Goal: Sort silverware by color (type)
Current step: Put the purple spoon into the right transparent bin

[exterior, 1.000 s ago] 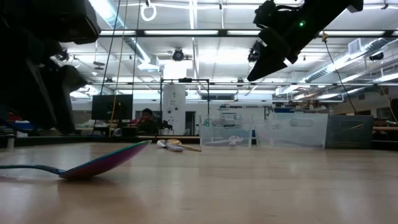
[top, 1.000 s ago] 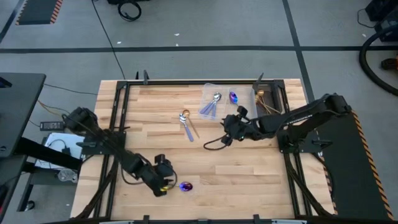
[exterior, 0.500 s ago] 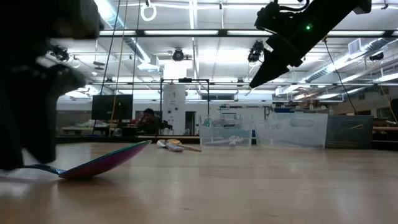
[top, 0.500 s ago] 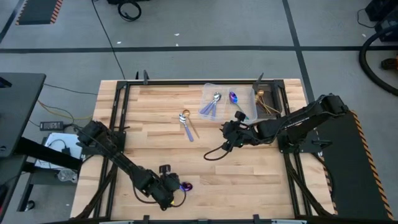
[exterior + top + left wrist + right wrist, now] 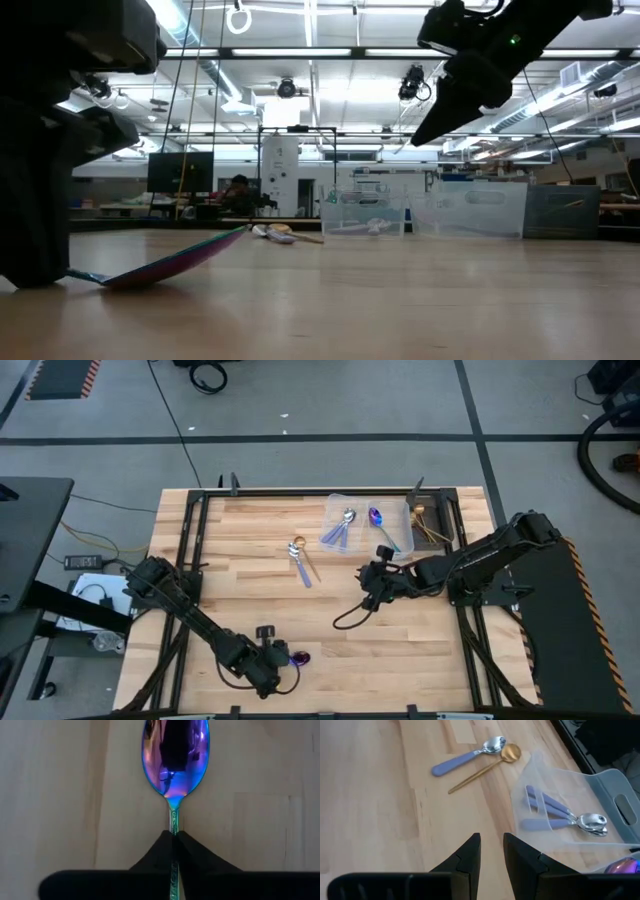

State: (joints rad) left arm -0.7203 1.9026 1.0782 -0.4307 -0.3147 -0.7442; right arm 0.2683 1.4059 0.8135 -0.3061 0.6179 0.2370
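The left gripper (image 5: pixel 272 657) is down at the near edge of the table (image 5: pixel 240 560), its fingers pinched together on the teal handle of an iridescent purple-blue spoon (image 5: pixel 174 757). In the left wrist view the two dark fingertips (image 5: pixel 192 854) meet around the slim handle just behind the bowl, and the bowl lies facing up on the wood. The low view shows the spoon's (image 5: pixel 170 262) bowl end tilted up off the table while the handle end sits low at the gripper.

The right gripper (image 5: pixel 376 582) hangs above the table right of centre, near the clear plastic tray (image 5: pixel 398 530). Its fingers (image 5: pixel 467 854) stand a narrow gap apart with nothing between them.

Near the middle of the table lie a silver spoon with a lavender handle (image 5: pixel 468 756) and a gold spoon (image 5: pixel 486 766), their bowls touching. In the tray, lavender-handled silver spoons (image 5: pixel 565 817) fill one compartment and another iridescent spoon (image 5: pixel 375 516) lies in the next; gold utensils (image 5: pixel 424 520) lie in a separate dark bin to the right of the tray.
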